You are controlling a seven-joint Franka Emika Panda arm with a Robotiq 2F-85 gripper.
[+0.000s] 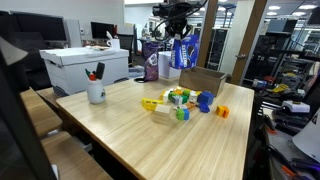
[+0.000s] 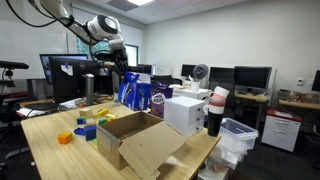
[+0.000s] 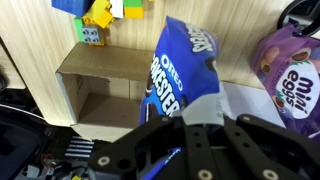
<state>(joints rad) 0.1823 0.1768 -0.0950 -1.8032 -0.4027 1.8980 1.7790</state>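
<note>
Gripper [image 3: 203, 122]: closed on the top edge of the Oreo bag [image 3: 176, 68]; the jaws pinch the crimped seam.
Oreo bag position: it hangs below the gripper [image 1: 179, 27] in both exterior views [image 2: 128, 90], at the far end of the table [image 1: 130, 135]. Whether its lower end is clear of the tabletop cannot be told.
Cardboard box [image 3: 100, 98]: open-topped, just beside the bag in the wrist view.
Purple Mini Eggs bag [image 3: 290, 72]: stands close on the bag's other side.
Toy blocks [image 1: 180, 98]: scattered near the box, apart from the bag.
Grip advice: pinch firmly on the seam; soft film probably slips under a loose hold.
Motion advice: move slowly so the hanging bag does not swing.
Clearance advice: watch the box wall and the purple bag; both are close enough to snag.
</note>
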